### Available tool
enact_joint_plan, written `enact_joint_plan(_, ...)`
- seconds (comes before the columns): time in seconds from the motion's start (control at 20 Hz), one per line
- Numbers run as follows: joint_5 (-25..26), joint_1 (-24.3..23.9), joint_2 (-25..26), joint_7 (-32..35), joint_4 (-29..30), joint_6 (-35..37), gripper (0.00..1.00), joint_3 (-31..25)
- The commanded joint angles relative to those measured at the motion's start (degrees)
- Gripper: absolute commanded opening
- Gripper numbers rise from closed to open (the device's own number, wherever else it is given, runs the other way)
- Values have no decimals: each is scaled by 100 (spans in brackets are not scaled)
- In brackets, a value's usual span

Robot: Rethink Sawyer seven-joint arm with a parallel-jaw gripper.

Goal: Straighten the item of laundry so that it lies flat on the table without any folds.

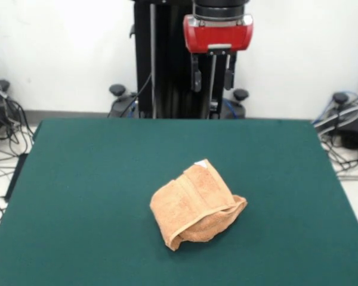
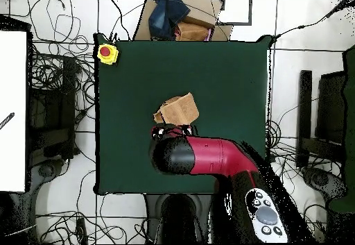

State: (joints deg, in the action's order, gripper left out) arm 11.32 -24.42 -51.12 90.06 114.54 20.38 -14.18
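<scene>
The item of laundry, an orange-tan towel, lies bunched and folded over itself near the middle of the green table. A woven band and a small white tag show at its upper corner. My gripper hangs high above the table's far side, well clear of the towel, open with nothing between its fingers. From overhead the towel shows as a small crumpled lump on the table. The red and black arm head sits right beside it and hides the fingers.
A yellow box with a red button sits on one table corner. A cardboard box with dark cloth stands beyond the table's edge. Cables and stands crowd the floor on both sides.
</scene>
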Motion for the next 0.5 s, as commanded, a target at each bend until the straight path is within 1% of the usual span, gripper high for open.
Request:
enact_joint_plan(0.05, 632, 46, -101, -211, 10, 428, 100, -177)
enact_joint_plan(0.2, 665, 322, -183, 119, 73, 454, 100, -4)
enact_joint_plan(0.3, 610, 450, 78, 439, 69, 353, 100, 72)
enact_joint_plan(0.35, 611, 578, 226, 566, -54, 421, 100, 172)
enact_joint_plan(0.5, 736, 1121, 460, 915, -572, 494, 100, 606)
